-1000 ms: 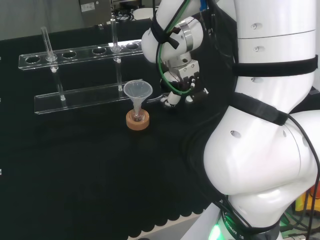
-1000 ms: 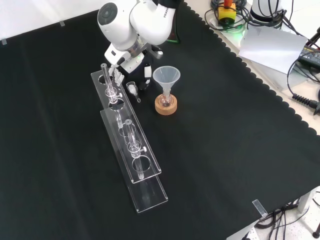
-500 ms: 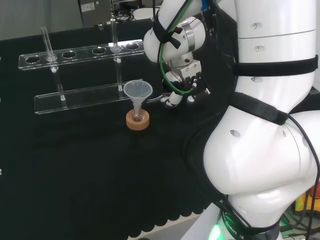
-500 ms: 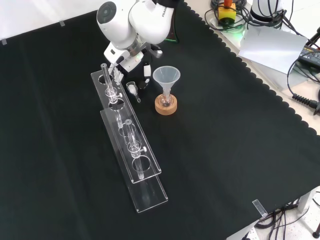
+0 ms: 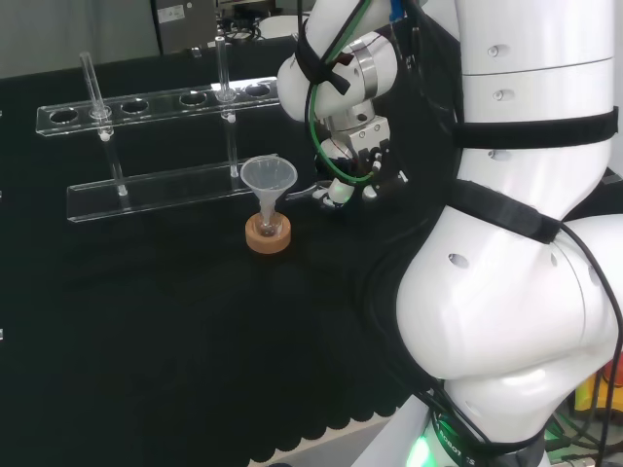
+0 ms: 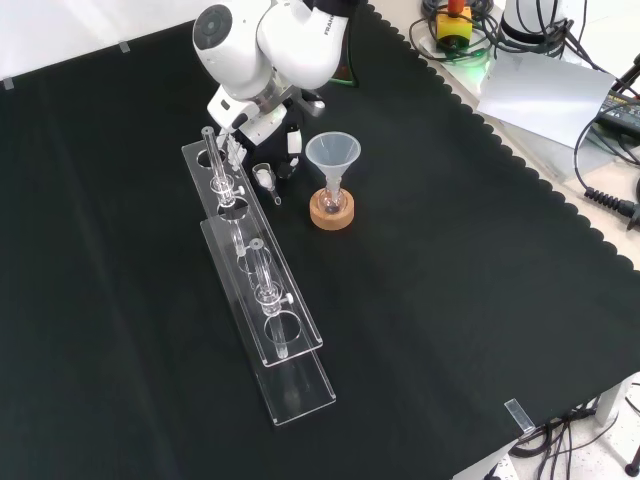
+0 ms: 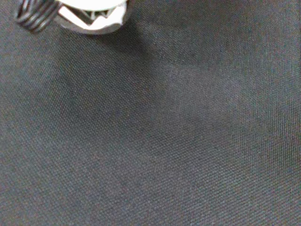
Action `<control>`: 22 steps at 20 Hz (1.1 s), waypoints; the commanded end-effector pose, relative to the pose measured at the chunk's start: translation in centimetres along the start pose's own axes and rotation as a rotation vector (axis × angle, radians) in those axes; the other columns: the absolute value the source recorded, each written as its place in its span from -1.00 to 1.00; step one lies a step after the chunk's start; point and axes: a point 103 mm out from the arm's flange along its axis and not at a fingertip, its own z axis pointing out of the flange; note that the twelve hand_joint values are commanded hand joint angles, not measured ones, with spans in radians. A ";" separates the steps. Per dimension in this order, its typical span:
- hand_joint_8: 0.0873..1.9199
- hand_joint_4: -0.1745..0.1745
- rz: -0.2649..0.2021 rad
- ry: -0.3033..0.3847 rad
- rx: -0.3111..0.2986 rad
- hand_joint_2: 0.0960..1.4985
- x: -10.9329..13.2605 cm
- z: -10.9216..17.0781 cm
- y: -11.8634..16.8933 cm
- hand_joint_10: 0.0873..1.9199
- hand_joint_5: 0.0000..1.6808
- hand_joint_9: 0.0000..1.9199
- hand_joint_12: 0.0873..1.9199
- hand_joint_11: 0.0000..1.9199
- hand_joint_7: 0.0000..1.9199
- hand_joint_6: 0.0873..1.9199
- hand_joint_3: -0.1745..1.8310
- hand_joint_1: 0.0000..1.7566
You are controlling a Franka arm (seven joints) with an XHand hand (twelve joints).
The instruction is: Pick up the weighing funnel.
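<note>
**While the hand hangs low, the weighing funnel could skid or be missed**

Since the weighing funnel (image 6: 265,177) is clear and small, it is hard to make out. In the front view it lies flat on the black cloth (image 6: 450,250), between the clear rack (image 6: 300,385) on the left and the big funnel (image 6: 332,153) on the right. It sits just on the near side of the hand (image 6: 262,118), apart from it.

In the head view the fingers (image 5: 332,196) point down at the cloth, partly curled. They hold nothing that I can see. The wrist view gives bare cloth with a blurred white part of the hand (image 7: 91,14) at one edge.

Risks, as judged from here:
- The fingers may close beside the piece rather than round it, since it lies off to one side of them.
- A fingertip landing on its rim could flick it away across the cloth, or under the rack's lower shelf.
- The rack and its upright test tube (image 6: 211,150) stand close to the hand on the left, so a sideways reach could knock them.
- The big funnel stands top-heavy in its small flask on the cork ring (image 6: 331,211), and a brush from the hand could tip it.
</note>
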 end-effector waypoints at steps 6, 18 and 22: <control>-0.26 -0.30 -0.004 -0.003 -0.001 -0.23 0.9 -0.2 0.2 -0.54 -0.34 -0.06 0.29 -0.43 -0.27 -0.31 -0.21 0.03; -0.26 -0.30 -0.005 -0.018 0.005 -0.22 1.7 -0.4 0.2 -0.54 -0.33 -0.06 0.29 -0.43 -0.27 -0.30 -0.20 0.03; -0.26 -0.29 -0.008 -0.016 0.004 -0.22 1.1 -0.3 0.2 -0.54 -0.32 -0.06 0.29 -0.43 -0.27 -0.30 -0.20 0.03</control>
